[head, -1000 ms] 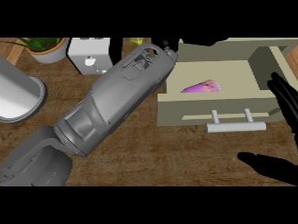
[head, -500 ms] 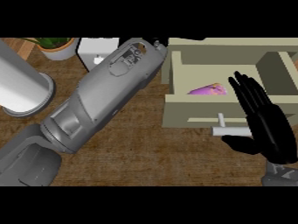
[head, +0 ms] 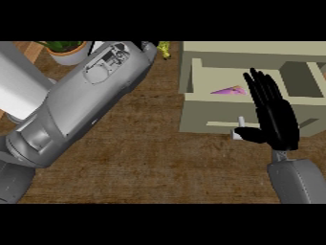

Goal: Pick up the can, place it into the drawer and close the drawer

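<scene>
With the can (head: 230, 90) already lying inside the open drawer (head: 215, 119), the right hand (head: 273, 112), fingers straight, rests flat against the drawer front beside its handle (head: 239, 133), leaving only the closing push; the left hand's fingers are hidden.

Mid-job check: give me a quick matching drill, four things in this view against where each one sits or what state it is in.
Things:
1. drawer
2. purple item
3. right hand
4. potted plant

Places or states:
A. top left of the counter
B. flat, fingers straight, over the drawer's front
C. pulled open
D. lying inside the drawer

Pairs: 1-C, 2-D, 3-B, 4-A
</scene>
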`<state>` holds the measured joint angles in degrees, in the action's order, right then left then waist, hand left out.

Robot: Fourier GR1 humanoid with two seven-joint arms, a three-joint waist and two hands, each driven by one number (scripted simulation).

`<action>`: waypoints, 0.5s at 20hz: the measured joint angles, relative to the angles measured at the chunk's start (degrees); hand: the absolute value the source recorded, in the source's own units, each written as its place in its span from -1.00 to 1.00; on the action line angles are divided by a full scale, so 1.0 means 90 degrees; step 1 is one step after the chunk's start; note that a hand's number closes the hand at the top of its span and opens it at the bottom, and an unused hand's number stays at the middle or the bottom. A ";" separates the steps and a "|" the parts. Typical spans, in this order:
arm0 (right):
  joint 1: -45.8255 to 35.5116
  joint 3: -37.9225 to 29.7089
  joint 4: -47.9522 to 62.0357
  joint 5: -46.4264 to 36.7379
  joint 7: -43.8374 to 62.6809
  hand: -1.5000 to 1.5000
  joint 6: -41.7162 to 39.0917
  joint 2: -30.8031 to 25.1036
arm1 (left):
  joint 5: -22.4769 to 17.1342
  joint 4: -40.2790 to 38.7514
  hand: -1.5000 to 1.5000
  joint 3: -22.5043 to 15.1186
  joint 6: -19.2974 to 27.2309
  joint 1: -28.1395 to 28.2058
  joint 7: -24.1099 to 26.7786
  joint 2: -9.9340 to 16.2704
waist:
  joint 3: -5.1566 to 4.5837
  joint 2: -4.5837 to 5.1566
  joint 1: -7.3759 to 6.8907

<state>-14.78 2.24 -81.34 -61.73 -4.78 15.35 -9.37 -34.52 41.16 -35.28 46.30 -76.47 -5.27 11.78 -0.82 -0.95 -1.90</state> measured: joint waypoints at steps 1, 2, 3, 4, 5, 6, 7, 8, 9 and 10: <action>-0.0131 -0.0047 0.0182 -0.0030 -0.0032 -1.00 0.0057 -0.0016 | 0.0043 0.0144 -1.00 -0.0019 0.0023 0.0081 -0.0079 0.0087 | -0.0006 -0.0006 -0.0011; -0.0277 -0.0104 0.0410 -0.0072 -0.0062 -1.00 0.0149 -0.0024 | 0.0071 0.0257 -1.00 -0.0031 -0.0004 0.0097 -0.0180 0.0190 | -0.0016 -0.0012 -0.0029; -0.0406 -0.0164 0.0634 -0.0113 -0.0105 -1.00 0.0274 -0.0028 | 0.0094 0.0384 -1.00 -0.0046 -0.0029 0.0164 -0.0240 0.0278 | -0.0028 -0.0020 -0.0052; -0.0510 -0.0194 0.0841 -0.0176 -0.0168 -1.00 0.0402 -0.0044 | 0.0103 0.0500 -1.00 -0.0041 -0.0069 0.0219 -0.0316 0.0381 | -0.0033 -0.0021 -0.0068; -0.0636 -0.0231 0.1019 -0.0263 -0.0122 -1.00 0.0476 -0.0037 | 0.0126 0.0650 -1.00 -0.0065 -0.0062 0.0282 -0.0426 0.0461 | -0.0030 -0.0024 -0.0075; -0.0747 -0.0269 0.1236 -0.0353 -0.0148 -1.00 0.0622 -0.0049 | 0.0133 0.0793 -1.00 -0.0062 -0.0064 0.0286 -0.0538 0.0540 | -0.0037 -0.0029 -0.0096; -0.0884 -0.0309 0.1447 -0.0422 -0.0172 -1.00 0.0755 -0.0051 | 0.0140 0.0858 -1.00 -0.0041 -0.0117 0.0314 -0.0604 0.0648 | -0.0040 -0.0024 -0.0097; -0.1016 -0.0349 0.1650 -0.0501 -0.0162 -1.00 0.0866 -0.0051 | 0.0155 0.0978 -1.00 -0.0042 -0.0104 0.0405 -0.0639 0.0691 | -0.0043 -0.0023 -0.0102; -0.1126 -0.0395 0.1856 -0.0556 -0.0200 -1.00 0.1012 -0.0060 | 0.0168 0.1092 -1.00 -0.0042 -0.0135 0.0457 -0.0700 0.0786 | -0.0048 -0.0025 -0.0120; -0.1291 -0.0459 0.2086 -0.0630 -0.0163 -1.00 0.1121 -0.0069 | 0.0169 0.1194 -1.00 -0.0029 -0.0158 0.0473 -0.0788 0.0875 | -0.0046 -0.0018 -0.0140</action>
<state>-26.40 -1.89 -62.57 -67.40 -6.25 25.44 -9.99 -32.99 51.91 -35.54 44.88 -72.21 -12.37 19.65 -1.23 -1.11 -3.15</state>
